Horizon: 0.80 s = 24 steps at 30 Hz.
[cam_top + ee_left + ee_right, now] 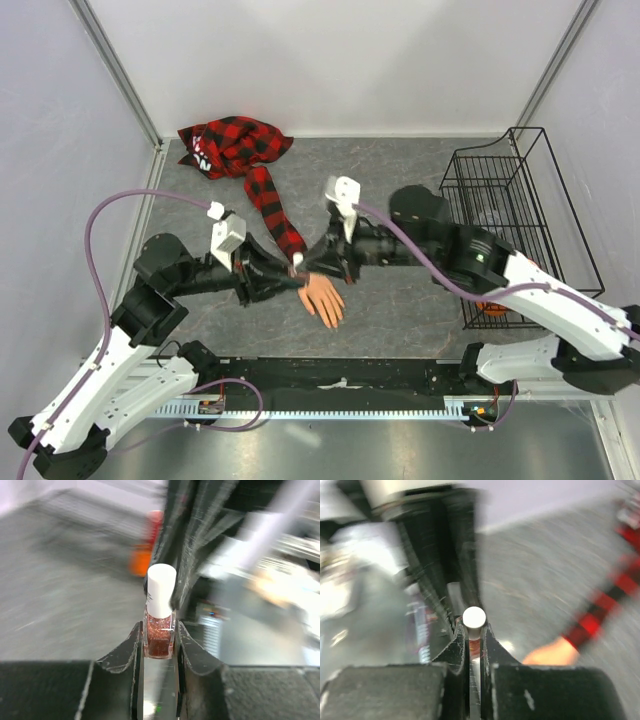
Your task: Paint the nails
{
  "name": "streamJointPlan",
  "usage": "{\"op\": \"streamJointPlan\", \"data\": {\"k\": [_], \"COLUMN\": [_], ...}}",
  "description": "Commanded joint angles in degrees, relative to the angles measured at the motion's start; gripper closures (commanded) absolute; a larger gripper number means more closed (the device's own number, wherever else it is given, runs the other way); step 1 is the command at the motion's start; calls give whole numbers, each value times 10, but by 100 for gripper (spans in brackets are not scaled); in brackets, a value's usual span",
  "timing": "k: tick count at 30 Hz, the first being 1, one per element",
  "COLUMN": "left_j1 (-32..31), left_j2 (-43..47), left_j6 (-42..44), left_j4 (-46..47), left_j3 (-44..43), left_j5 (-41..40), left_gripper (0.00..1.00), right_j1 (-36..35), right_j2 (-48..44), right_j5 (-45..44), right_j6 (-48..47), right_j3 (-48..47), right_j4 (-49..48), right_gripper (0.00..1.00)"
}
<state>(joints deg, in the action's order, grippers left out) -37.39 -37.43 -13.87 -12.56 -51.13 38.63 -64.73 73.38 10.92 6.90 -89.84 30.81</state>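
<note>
The peach mannequin hand (pixel 323 297) lies palm down at the table's front middle, coming out of a red-and-black plaid sleeve (pixel 272 210). Its nails (pixel 335 320) are too small to make out. My left gripper (pixel 290 278) is shut on a small reddish glitter bottle (pixel 159 641) with a white cap (pixel 161 590), just left of the wrist. My right gripper (pixel 325 265) meets it from the right. In the right wrist view its jaws (pixel 474 630) close round the white cap (pixel 474 616), seen end-on. The hand shows there as a peach blur (pixel 550 655).
A black wire rack (pixel 510 200) stands at the right with an orange object (pixel 490 305) by its front corner. The bunched plaid garment (pixel 230 145) lies at the back left. White walls enclose the grey table.
</note>
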Motion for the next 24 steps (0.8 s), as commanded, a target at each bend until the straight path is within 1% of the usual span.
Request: {"op": "streamJointPlan", "data": {"k": [1,2,3,4,5,6,7,9,10,11,12,13,14,15,16,17,18,19,21,22,24], "left_j1": [-11,-11,-11,-11,-11,-11,-11,-11,-11,-11,-11,-11,-11,-11,-11,-11,-11,-11,-11,-11,-11], "left_j2": [-18,-19,-19,-13,-10,-7,-3,-1,0,0,-1,-2,-4,-4,-4,-4,-5,-7,-14,-16,-19], "left_j6": [-132,-129,-102,-88,-75,-54,-45,-22,-15,-9,8,19,25,33,42,44,46,50,52,51,48], "left_j4": [202,186,165,147,105,90,76,42,33,10,0,-9,-18,-23,-26,-28,-32,-34,-38,-37,-32], "left_j3": [-15,-19,-30,-34,-41,-45,-48,-56,-58,-63,-64,-66,-64,-61,-58,-54,-51,-49,-42,-39,-30], "left_j5": [286,281,270,242,223,203,165,125,75,39,2,-54,-97,-138,-195,-229,-261,-306,-339,-353,-350], "left_gripper": [98,98,98,98,98,98,98,98,98,98,98,98,98,98,98,98,98,98,98,98,98], "right_j1": [-15,-15,-15,-15,-14,-12,-9,-9,-9,-9,-9,-10,-9,-9,-9,-9,-9,-10,-11,-21,-32], "right_j2": [5,9,3,-3,-9,-17,-21,-37,-42,-48,-53,-52,-49,-42,-38,-33,-28,-25,-18,-14,4], "right_j5": [445,438,430,401,388,382,359,313,284,213,179,143,94,10,-35,-74,-147,-171,-203,-216,-260], "right_j6": [-30,-30,-36,-45,-46,-45,-41,-36,-33,-26,-24,-20,-12,7,21,38,84,108,161,171,187], "right_j3": [64,63,68,82,86,88,88,87,85,84,81,67,57,46,23,15,11,6,5,1,-10], "right_j4": [-146,-145,-144,-145,-144,-140,-139,-133,-130,-128,-114,-103,-89,-66,-55,-47,-43,-42,-53,-54,-42], "right_gripper": [100,100,100,100,100,100,100,100,94,84,60,50,43,35,33,30,29,28,28,28,28]}}
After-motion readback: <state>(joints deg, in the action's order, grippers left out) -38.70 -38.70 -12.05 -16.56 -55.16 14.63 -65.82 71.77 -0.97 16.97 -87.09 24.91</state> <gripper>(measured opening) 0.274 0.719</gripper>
